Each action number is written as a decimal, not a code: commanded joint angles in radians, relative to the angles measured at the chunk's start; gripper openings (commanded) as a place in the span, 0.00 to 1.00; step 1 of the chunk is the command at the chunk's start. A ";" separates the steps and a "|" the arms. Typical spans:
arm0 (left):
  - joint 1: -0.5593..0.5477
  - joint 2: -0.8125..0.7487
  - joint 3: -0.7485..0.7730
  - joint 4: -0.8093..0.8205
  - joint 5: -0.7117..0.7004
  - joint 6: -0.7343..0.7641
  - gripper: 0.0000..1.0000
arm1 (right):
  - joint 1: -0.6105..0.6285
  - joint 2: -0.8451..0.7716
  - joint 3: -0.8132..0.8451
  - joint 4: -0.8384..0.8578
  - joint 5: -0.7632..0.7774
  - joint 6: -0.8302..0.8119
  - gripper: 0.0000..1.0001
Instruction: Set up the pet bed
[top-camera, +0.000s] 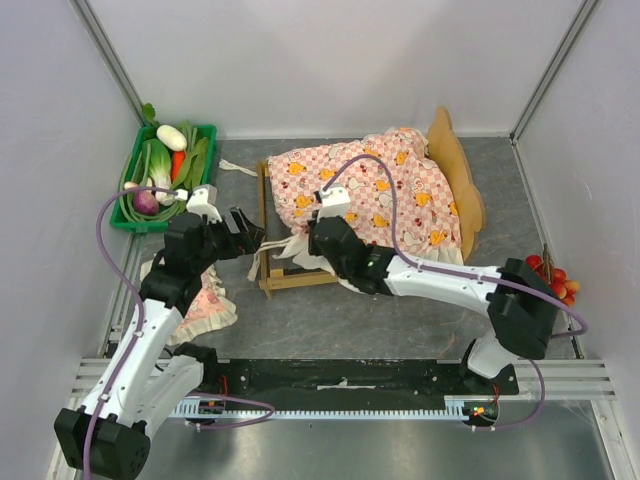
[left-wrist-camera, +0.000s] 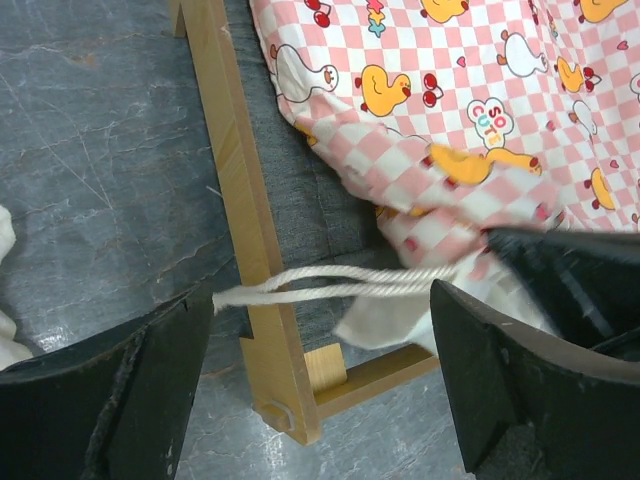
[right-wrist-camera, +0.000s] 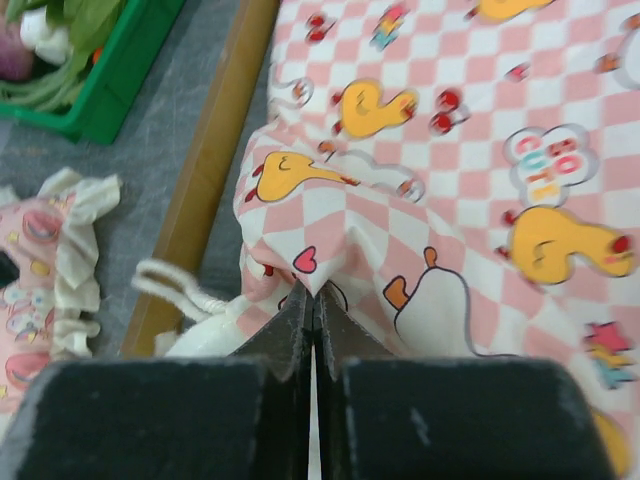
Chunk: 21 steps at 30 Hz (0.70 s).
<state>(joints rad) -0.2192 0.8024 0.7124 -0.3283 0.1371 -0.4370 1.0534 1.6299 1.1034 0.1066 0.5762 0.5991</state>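
Note:
The pet bed (top-camera: 456, 172) is a light-wood frame with a curved headboard at the right, its side rail (left-wrist-camera: 243, 225) (right-wrist-camera: 213, 150) bare at the left. A pink-checked mattress (top-camera: 375, 190) (left-wrist-camera: 470, 100) (right-wrist-camera: 450, 150) lies bunched over the frame, leaving the near-left part of the frame open, with the grey table top showing through. My right gripper (top-camera: 305, 248) (right-wrist-camera: 316, 290) is shut on a pinched fold of the mattress at its near-left corner. My left gripper (top-camera: 252, 236) (left-wrist-camera: 318, 305) hangs open over the frame's near-left corner. A white cord (left-wrist-camera: 330, 282) from the mattress stretches between its fingers, touching neither pad.
A small pink frilled pillow (top-camera: 203, 300) (right-wrist-camera: 40, 260) lies on the table left of the frame, under the left arm. A green crate of vegetables (top-camera: 165, 165) (right-wrist-camera: 100, 60) stands at the back left. Red fruits (top-camera: 555, 280) sit at the right edge.

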 joint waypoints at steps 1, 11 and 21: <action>0.004 -0.002 -0.007 0.060 0.065 0.067 0.93 | -0.090 -0.116 -0.036 0.061 -0.001 -0.079 0.00; -0.129 0.164 0.044 0.150 0.044 0.213 0.84 | -0.242 -0.097 -0.065 0.097 -0.275 -0.125 0.00; -0.144 0.184 0.036 0.181 0.015 0.241 0.78 | -0.311 -0.082 -0.054 0.097 -0.406 -0.107 0.00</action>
<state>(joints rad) -0.3634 1.0008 0.7139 -0.2024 0.1593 -0.2588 0.7677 1.5478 1.0389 0.1658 0.2420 0.4934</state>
